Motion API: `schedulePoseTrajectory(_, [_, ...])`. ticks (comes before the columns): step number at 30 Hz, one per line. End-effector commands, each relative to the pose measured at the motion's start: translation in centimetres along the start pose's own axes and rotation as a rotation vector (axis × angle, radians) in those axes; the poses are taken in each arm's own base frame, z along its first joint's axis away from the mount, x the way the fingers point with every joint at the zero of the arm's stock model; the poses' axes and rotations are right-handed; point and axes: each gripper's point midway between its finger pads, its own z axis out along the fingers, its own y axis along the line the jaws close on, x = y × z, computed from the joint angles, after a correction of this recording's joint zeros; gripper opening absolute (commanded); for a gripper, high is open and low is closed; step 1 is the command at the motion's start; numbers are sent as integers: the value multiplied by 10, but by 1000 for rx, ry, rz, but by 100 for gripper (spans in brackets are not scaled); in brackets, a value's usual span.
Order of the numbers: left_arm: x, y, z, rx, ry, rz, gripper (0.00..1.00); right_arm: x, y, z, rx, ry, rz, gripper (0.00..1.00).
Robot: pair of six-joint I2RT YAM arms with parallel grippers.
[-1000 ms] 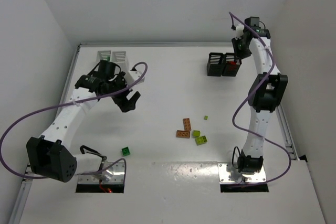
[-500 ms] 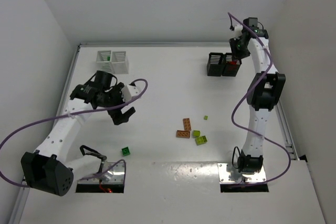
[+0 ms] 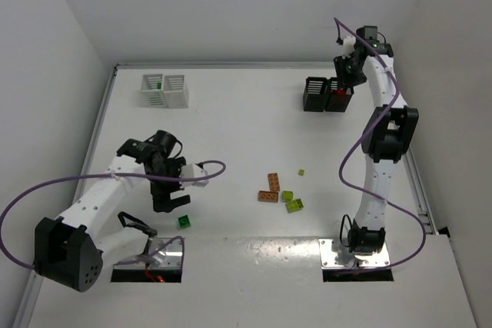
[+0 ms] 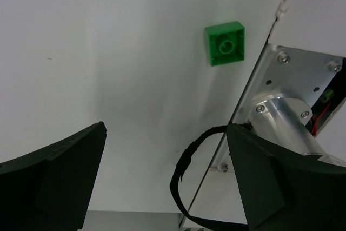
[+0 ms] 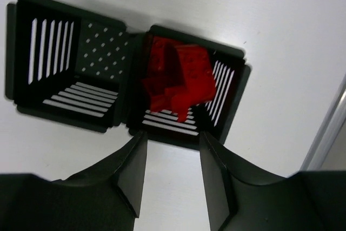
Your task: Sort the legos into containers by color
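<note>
Nearby, green lego (image 4: 225, 43), left gripper (image 4: 166, 133) spread

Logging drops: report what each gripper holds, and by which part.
Nothing held. Left gripper open, empty, near the green plastic brick; right gripper open, empty, over red plastic bricks in the black slatted bin.

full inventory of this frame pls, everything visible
table: 1, white, under everything
white bins: joined pair, far left
green piece: 1, inside left white bin
black bins: joined pair, far right
red legos: pile, count unclear, right black bin
orange-brown legos: 2, table centre
lime legos: 3, beside those
dark green lego: 1, near left arm base
left end effector: open, empty, near dark green lego
right end effector: open, empty, over black bins
</note>
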Motion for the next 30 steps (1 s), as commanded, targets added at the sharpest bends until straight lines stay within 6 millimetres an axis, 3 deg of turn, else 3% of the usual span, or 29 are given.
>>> schedulePoseTrajectory(1, [6,-6,2,-7,57,63,100,-25,19,-52,-55,-115,23,44])
schedulePoseTrajectory(7, [-24,-26,19,60,1,23,100,-9,60,-53,-183,-75,45,53])
schedulePoseTrajectory(9, [-28,-32,29,72,20,29,100,-11,65,-60,-184,-93,45,54])
schedulePoseTrajectory(11, [-34,-26,32,17,31,-8,100,-12,71,-59,-190,-93,36,54])
schedulePoseTrajectory(18, [-33,-40,48,52,139,27,100,-15,74,-72,-183,-106,26,55])
schedulePoseTrajectory(30, [-22,-46,64,43,303,22,100,-8,71,-68,-167,-85,20,55])
